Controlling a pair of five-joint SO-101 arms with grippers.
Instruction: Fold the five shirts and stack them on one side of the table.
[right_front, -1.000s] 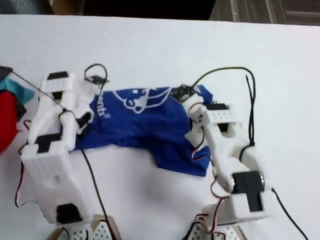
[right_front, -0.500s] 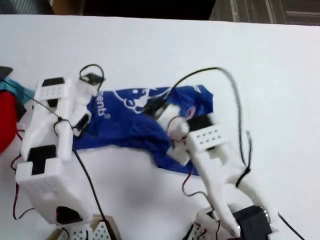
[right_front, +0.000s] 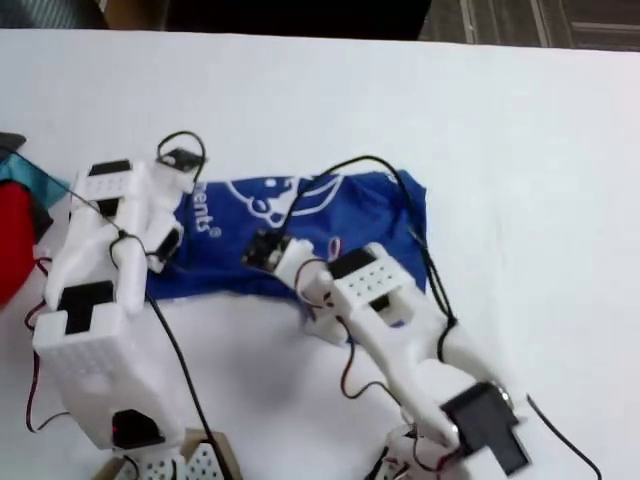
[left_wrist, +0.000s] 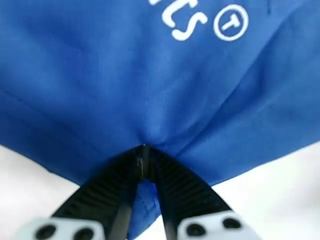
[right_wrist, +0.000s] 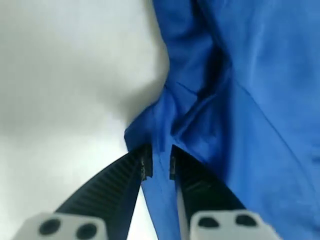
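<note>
Blue shirt (right_front: 225, 250), white print up, lies rumpled.

The blue shirt (right_front: 300, 225) is made of thin, soft cloth with a faint sheen, and it is creased into loose folds. Its white print is flat and matt. The table (right_front: 520, 150) under the shirt is finished in a smooth, matt white. The left arm (right_front: 100, 300) and the right arm (right_front: 390, 320), both over the shirt, are built of matt white plastic. The left gripper (left_wrist: 145, 155) and the right gripper (right_wrist: 157, 162), on the shirt's cloth, are fitted with fingers (left_wrist: 185, 187) of dull black plastic, ribbed on the inner faces. Left of the shirt, a matt red cloth (right_front: 10, 250) is seen.
</note>
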